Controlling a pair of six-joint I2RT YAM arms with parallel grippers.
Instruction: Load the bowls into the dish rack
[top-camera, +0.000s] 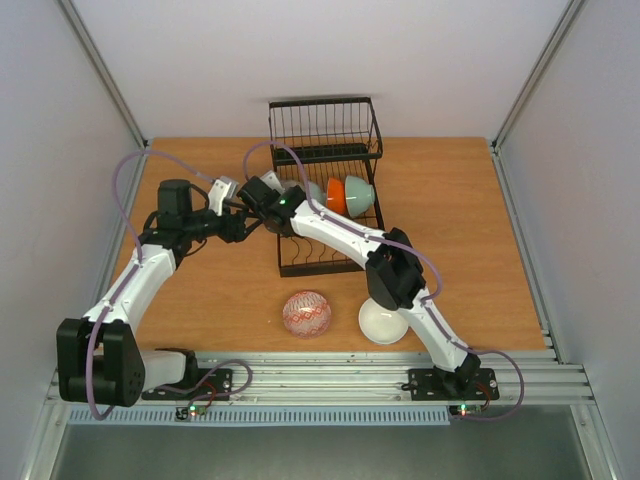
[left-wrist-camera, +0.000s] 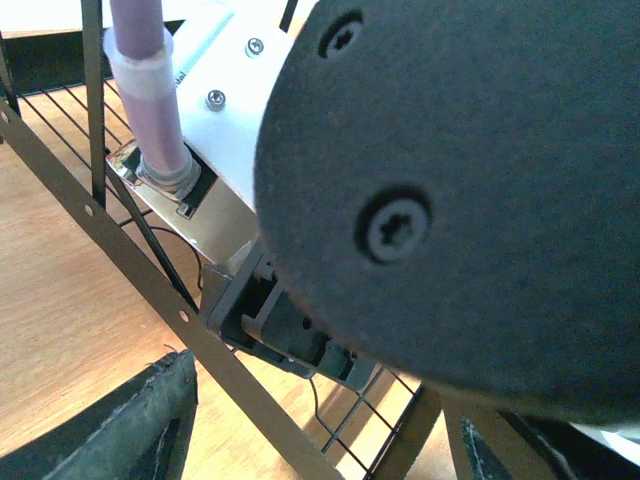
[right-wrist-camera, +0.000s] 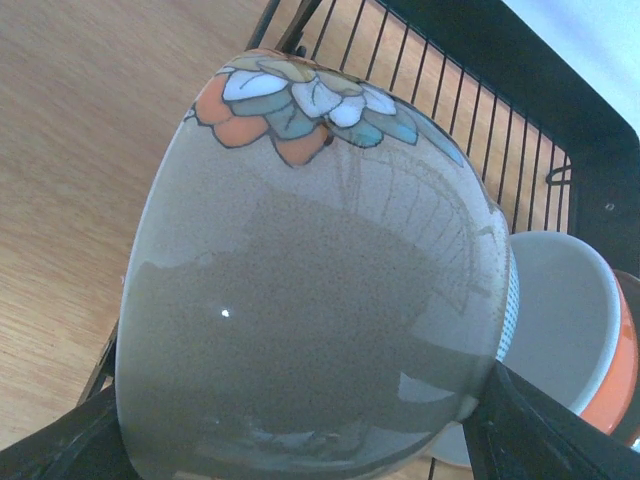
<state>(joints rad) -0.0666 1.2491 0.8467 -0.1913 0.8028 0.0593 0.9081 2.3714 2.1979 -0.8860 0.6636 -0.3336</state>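
grey round flower-painted bowl (right-wrist-camera: 300, 300) is clamped between the right fingers (right-wrist-camera: 545, 435) at the edge of the black wire dish rack (right-wrist-camera: 540, 70), near an orange bowl (right-wrist-camera: 575, 330) in it. left fingers (left-wrist-camera: 140, 425) are apart.

table (top-camera: 470, 230): wood-grain top, matt, smooth
dish rack (top-camera: 325, 130): black wire, metal-looking, matt coat
floral bowl (right-wrist-camera: 320, 330): ceramic, grey glaze, glossy w/ reflections
orange bowl (right-wrist-camera: 625, 370): glazed, shiny
round cover (left-wrist-camera: 450, 200): black plastic, fine rough texture
cable sleeve (left-wrist-camera: 140, 60): plastic-looking, smooth
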